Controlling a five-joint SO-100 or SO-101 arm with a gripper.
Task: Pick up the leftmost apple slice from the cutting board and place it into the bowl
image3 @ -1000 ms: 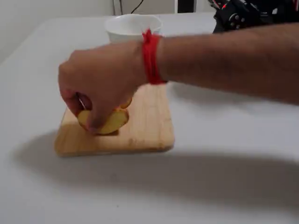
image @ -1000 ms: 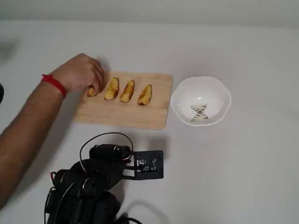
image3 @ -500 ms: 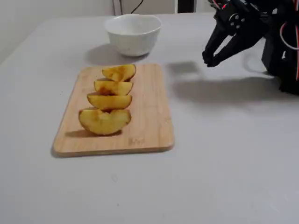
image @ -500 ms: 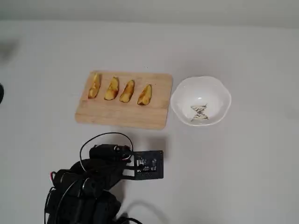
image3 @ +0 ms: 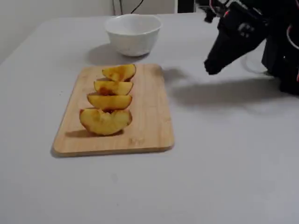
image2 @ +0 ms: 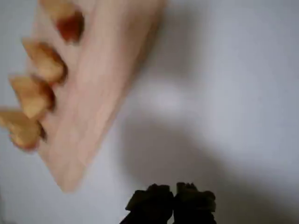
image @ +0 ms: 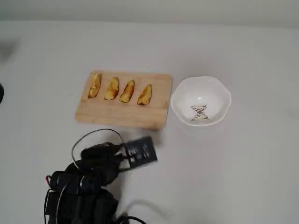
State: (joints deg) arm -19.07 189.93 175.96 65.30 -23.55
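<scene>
Plain white table [image: 261,177], evenly lit. Leftmost apple slice [image: 95,85] lying at left end of cutting board [image: 122,114] in overhead view, bowl [image: 179,95] just right. Gripper [image2: 173,198] empty, fingertips together, hanging near board's front edge. Approach step; next, opening and reaching over.

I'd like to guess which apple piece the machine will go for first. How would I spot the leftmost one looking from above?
Find the wooden cutting board left of the white bowl in the overhead view. Four apple slices lie in a row along its far edge. The leftmost apple slice ends that row farthest from the bowl, by the board's left edge, with a neighbour only on its right.
</scene>
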